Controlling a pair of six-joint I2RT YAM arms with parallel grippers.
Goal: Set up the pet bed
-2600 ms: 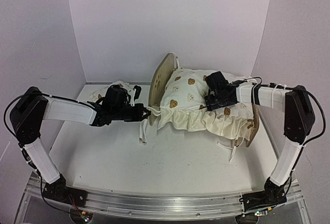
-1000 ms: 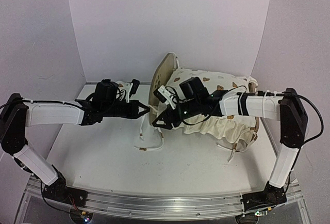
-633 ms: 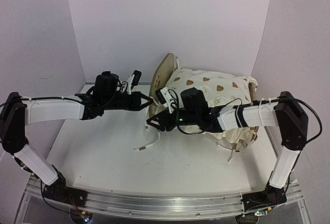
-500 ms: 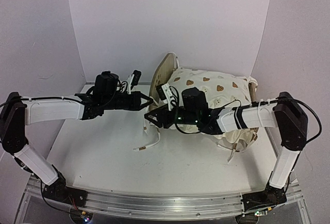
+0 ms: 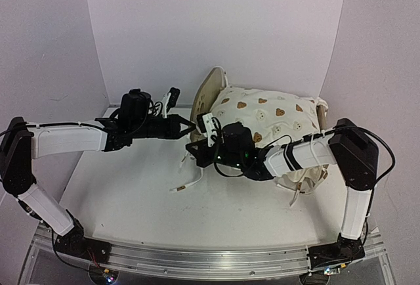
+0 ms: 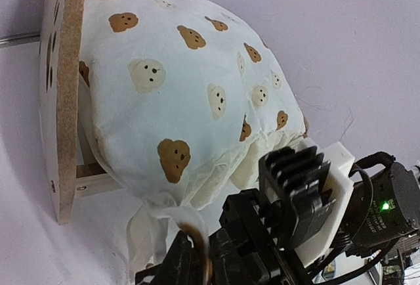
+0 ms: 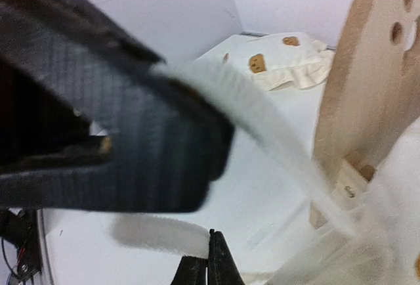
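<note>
At the back of the white table (image 5: 125,199), two arms meet beside the small light plywood pet bed (image 5: 207,94).
Top view: the bed stands right of centre under the large cream bear-print cushion (image 5: 269,114). Left wrist: left fingers (image 6: 197,259) look pressed together; on what, I cannot tell. Right wrist: right fingers (image 7: 222,268) pinch a cream fabric tie (image 7: 154,234); a hard tug could drag the cushion off the frame.
</note>
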